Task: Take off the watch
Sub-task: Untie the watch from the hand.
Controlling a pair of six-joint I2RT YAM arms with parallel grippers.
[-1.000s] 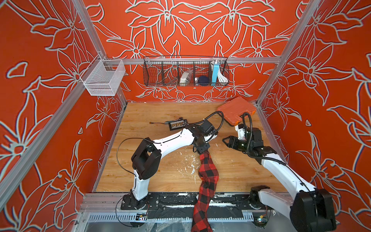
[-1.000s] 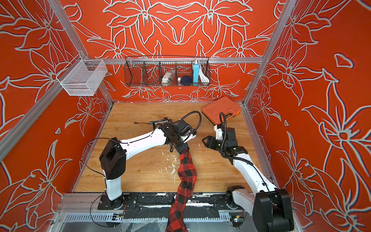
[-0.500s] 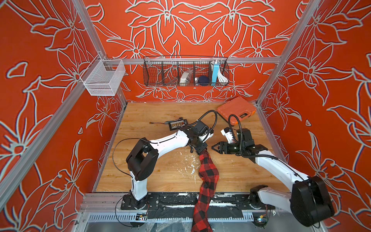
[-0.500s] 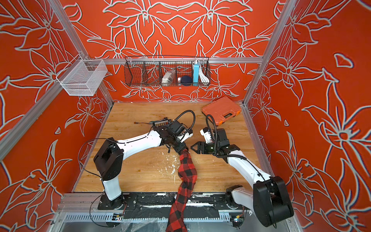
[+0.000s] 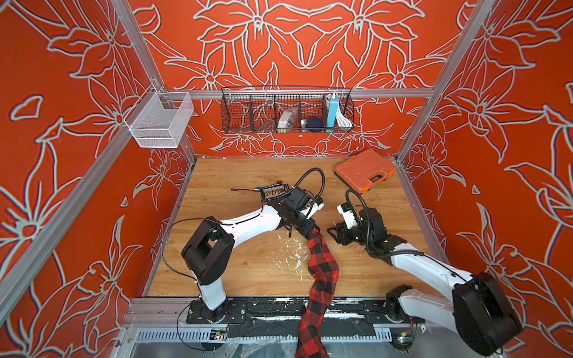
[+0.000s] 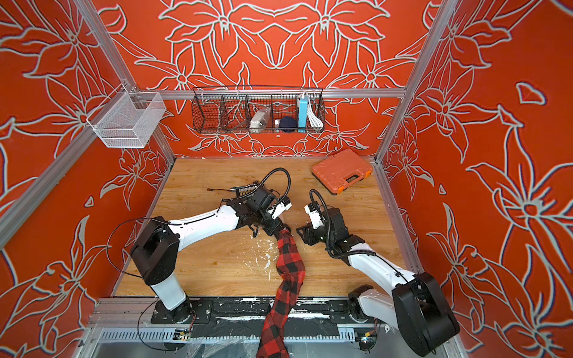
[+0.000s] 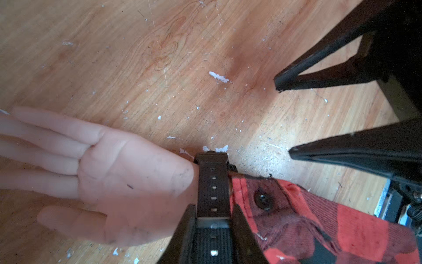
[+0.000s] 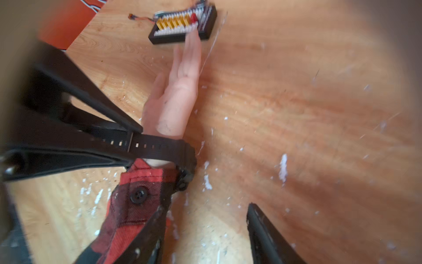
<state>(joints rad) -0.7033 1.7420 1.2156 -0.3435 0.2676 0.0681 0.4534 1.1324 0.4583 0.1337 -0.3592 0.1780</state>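
Note:
The watch (image 7: 213,182) is a black strap with a row of holes, buckled round the wrist of a pale mannequin hand (image 7: 127,173) that lies palm-up on the wood. Its chunky case (image 8: 188,164) sits at the side of the wrist, against the table. My left gripper (image 7: 213,212) is shut on the strap, one finger on each edge. My right gripper (image 8: 209,205) is open just beside the wrist; one finger lies over the red-and-black plaid sleeve (image 8: 132,217), the other over bare wood. In both top views the left gripper (image 5: 305,229) (image 6: 273,229) hides the watch.
A black board with coloured connectors (image 5: 274,191) lies just beyond the mannequin's fingertips. An orange tool case (image 5: 364,170) sits at the back right. A black wire basket (image 5: 286,111) and a white mesh basket (image 5: 158,119) hang on the walls. The sleeve (image 5: 322,266) trails over the front edge.
My right arm has swung left and forward, bringing its open gripper from near the orange case to right beside the wrist. The left gripper has stayed shut on the strap.

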